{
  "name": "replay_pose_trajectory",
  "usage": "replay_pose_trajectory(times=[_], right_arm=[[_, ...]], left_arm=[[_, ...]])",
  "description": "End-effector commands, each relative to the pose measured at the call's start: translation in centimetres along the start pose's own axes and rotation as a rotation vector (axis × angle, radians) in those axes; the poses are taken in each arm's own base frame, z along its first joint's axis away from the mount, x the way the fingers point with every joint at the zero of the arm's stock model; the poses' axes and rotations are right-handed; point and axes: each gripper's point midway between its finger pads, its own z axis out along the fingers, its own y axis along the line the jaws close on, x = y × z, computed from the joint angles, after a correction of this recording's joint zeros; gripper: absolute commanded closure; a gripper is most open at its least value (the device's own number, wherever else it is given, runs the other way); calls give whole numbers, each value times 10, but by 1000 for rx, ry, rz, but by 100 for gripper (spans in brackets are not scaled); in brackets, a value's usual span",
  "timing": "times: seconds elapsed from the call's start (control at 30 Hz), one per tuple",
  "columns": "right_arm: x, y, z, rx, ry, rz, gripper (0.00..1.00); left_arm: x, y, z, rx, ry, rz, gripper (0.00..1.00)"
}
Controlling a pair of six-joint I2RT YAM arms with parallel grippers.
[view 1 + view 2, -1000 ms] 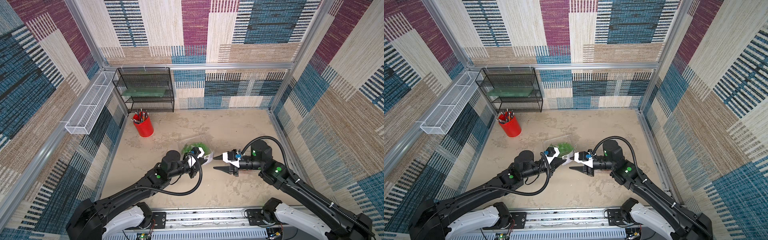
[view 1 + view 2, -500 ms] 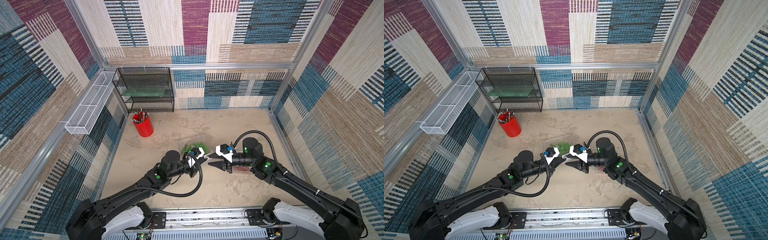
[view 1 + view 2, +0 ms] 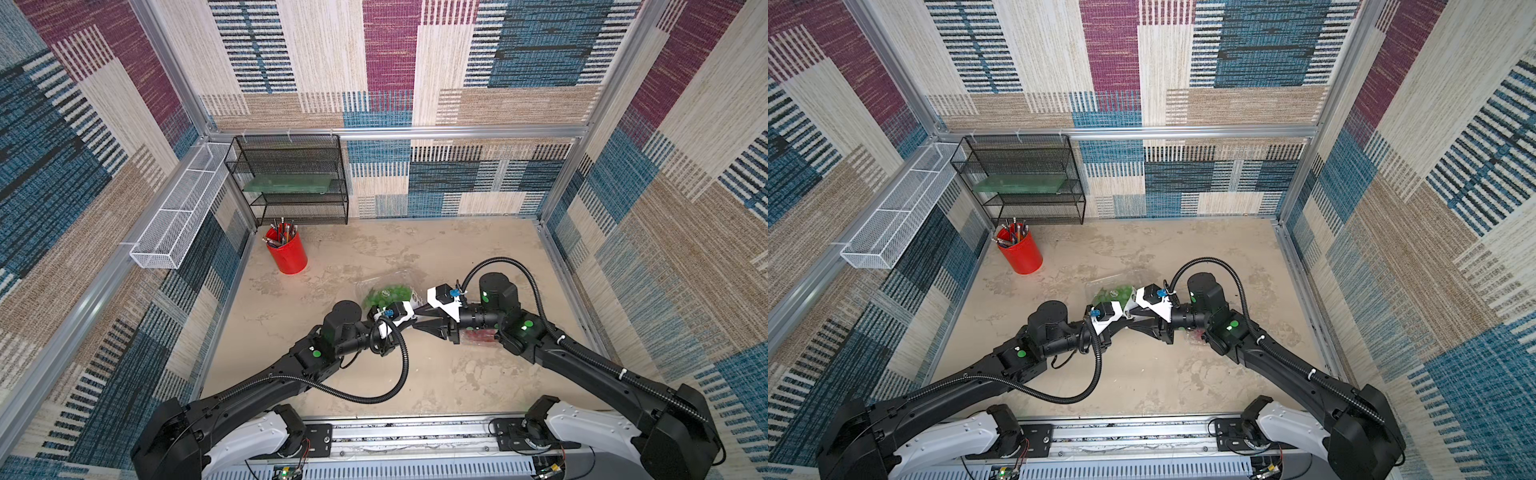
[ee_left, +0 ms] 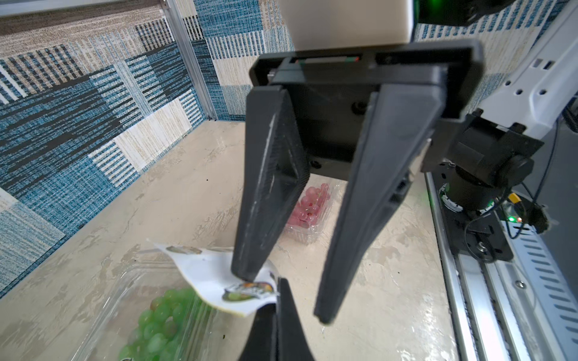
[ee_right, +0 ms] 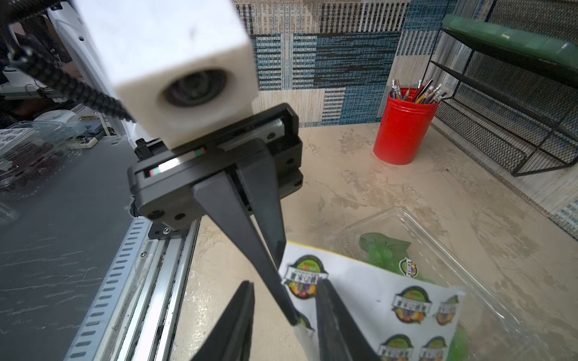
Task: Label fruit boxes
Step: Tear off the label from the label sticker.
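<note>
The left gripper [image 4: 278, 293] is seen clamped flat on one edge of the sticker sheet [image 5: 359, 287], with no gap between its jaws. The right gripper [image 5: 285, 283] is held part-open, its jaws set to either side of that pinched edge. One fingertip [image 4: 247, 275] appears to be laid against the sheet beside a printed sticker, while the other is set well clear, so nothing is gripped by it. The sheet is held curled above the green-grape box [image 3: 386, 291]. That box is found just at 11 o'clock of the meeting grippers, near the middle of the table [image 3: 457, 382]. The red-grape box [image 4: 308, 206] is placed at 3 o'clock of them and is largely covered by the right wrist in both top views. A red pencil cup [image 3: 286, 255] is stood at 10 o'clock. A black mesh shelf [image 3: 291, 183] is set at 11 o'clock against the back wall.
</note>
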Motion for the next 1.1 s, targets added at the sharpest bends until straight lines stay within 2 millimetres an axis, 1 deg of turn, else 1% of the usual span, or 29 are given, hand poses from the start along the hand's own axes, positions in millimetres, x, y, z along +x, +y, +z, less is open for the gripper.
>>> replay_pose_trajectory(times=[0.0, 0.3, 0.47, 0.63, 0.83, 0.9, 0.97, 1.07], right_arm=[[-13, 3, 1, -29, -46, -14, 63], [-11, 5, 5, -57, -36, -4, 73], [-9, 5, 4, -58, -22, -4, 75], [-8, 4, 2, -56, -15, -7, 80], [-5, 3, 1, -50, -2, -4, 84], [-4, 2, 0, -47, 1, -4, 84], [-5, 1, -1, -44, 0, -2, 81], [-3, 1, -2, -40, 6, 2, 82]], left_arm=[[-5, -5, 0, 25, -13, 50, 100], [-6, -5, -1, 22, -8, 70, 100], [-6, -4, -1, 14, -6, 72, 100], [-7, -5, -2, 19, -10, 79, 100], [-9, -5, -2, 19, -15, 81, 100], [-9, -5, -3, 17, -16, 82, 100], [-9, -4, -4, 13, -14, 82, 100], [-9, -4, -4, 10, -15, 84, 100]])
